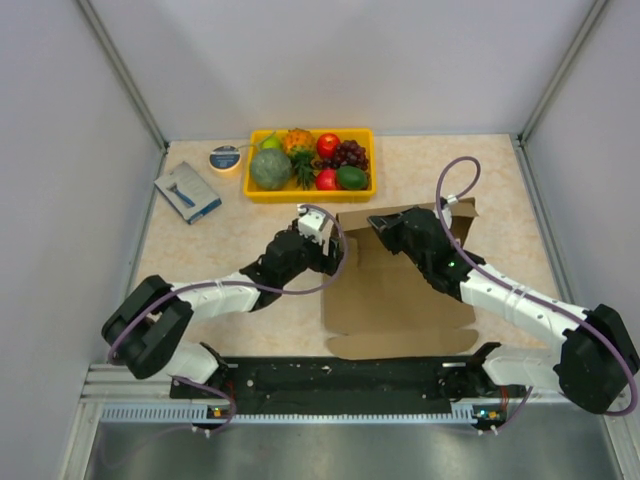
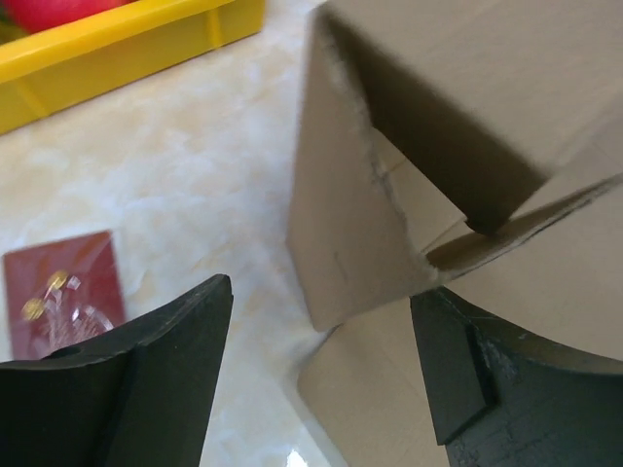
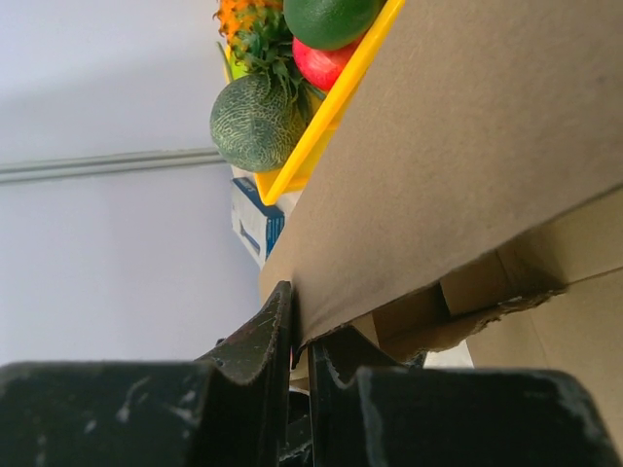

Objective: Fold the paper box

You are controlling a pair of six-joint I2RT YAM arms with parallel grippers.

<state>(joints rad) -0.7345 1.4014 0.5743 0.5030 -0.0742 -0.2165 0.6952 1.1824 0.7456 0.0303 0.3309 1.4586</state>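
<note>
The paper box [image 1: 400, 300] is brown cardboard lying half folded on the table, with its far wall raised. My right gripper [image 1: 385, 225] is shut on the top edge of that raised wall; in the right wrist view the jaws [image 3: 307, 326] pinch the cardboard panel [image 3: 467, 146] between them. My left gripper [image 1: 325, 240] hovers at the box's left far corner. In the left wrist view its fingers [image 2: 156, 370] stand wide open [image 2: 323, 295], and a side flap of the box [image 2: 341, 224] hangs between them, touching neither.
A yellow tray [image 1: 300, 196] of fruit stands just behind the box. A blue-and-grey packet [image 1: 188, 192] and a tape roll [image 1: 225, 157] lie at the back left. A dark red flat card [image 2: 63, 292] lies on the table left of my left gripper.
</note>
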